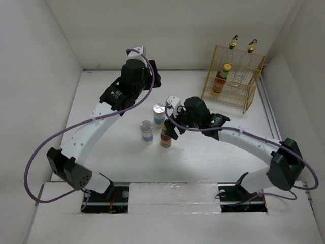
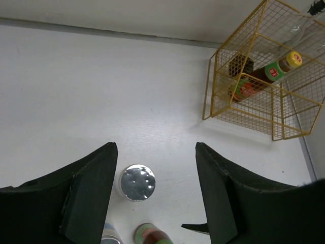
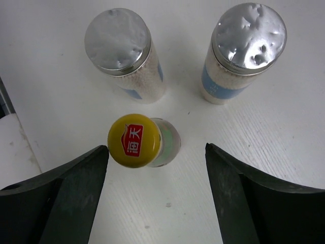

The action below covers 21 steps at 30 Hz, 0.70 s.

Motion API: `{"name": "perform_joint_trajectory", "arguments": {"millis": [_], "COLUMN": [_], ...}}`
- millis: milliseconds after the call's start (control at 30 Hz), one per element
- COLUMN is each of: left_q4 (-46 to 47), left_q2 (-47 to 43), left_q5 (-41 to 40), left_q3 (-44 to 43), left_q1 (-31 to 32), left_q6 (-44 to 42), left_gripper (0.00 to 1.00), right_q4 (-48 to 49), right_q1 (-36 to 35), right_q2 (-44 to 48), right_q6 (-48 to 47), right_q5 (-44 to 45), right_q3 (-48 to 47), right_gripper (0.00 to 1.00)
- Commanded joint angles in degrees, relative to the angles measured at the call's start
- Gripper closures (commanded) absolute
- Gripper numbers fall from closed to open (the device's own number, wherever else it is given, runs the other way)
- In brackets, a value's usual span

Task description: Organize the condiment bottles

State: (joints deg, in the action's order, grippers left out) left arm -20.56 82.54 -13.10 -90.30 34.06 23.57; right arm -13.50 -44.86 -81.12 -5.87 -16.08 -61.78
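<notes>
Two silver-lidded, blue-labelled jars [image 1: 159,114] [image 1: 147,131] stand mid-table with a dark sauce bottle [image 1: 165,139] beside them. My right gripper [image 1: 171,121] hovers open above that bottle. In the right wrist view its yellow cap [image 3: 133,140] sits between the open fingers, close to the left one, with the gripper [image 3: 156,148] empty and both jars [image 3: 119,43] [image 3: 247,43] beyond. My left gripper [image 1: 154,81] is open and empty, farther back; its view shows one jar lid [image 2: 137,182] below the gripper [image 2: 156,147]. A second sauce bottle [image 1: 222,77] stands in the rack. Two glass bottles with gold-black spouts [image 1: 233,41] [image 1: 252,46] stand at the rack's back.
The yellow wire rack [image 1: 244,94] stands at the back right, near the right wall; it also shows in the left wrist view [image 2: 223,81]. White walls enclose the table on the left, back and right. A metal rail [image 1: 269,117] runs along the right edge.
</notes>
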Motion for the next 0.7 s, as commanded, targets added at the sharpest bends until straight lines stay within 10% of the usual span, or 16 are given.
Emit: {"name": "perform_joint_trajectory", "arguments": {"millis": [0, 367, 667], "left_q4": [2.3, 2.3, 2.8], "left_q2": [-1.7, -1.7, -1.7], "left_q5": [0.3, 1.0, 1.5], "left_q3": [-1.8, -1.3, -0.8], "left_q1": [0.1, 0.1, 0.1], "left_q6": [0.7, 0.7, 0.7], "left_gripper": [0.41, 0.41, 0.41], "right_q4": [5.3, 7.5, 8.0], "right_q1": [-0.9, -1.5, -1.5], "right_q2": [-1.0, -4.8, -2.6], "right_q6": [-0.9, -0.9, -1.4], "right_q5": [-0.6, -1.9, -1.9], "right_q3": [-2.8, -3.4, -3.4], "right_gripper": [0.18, 0.47, 0.91]}}
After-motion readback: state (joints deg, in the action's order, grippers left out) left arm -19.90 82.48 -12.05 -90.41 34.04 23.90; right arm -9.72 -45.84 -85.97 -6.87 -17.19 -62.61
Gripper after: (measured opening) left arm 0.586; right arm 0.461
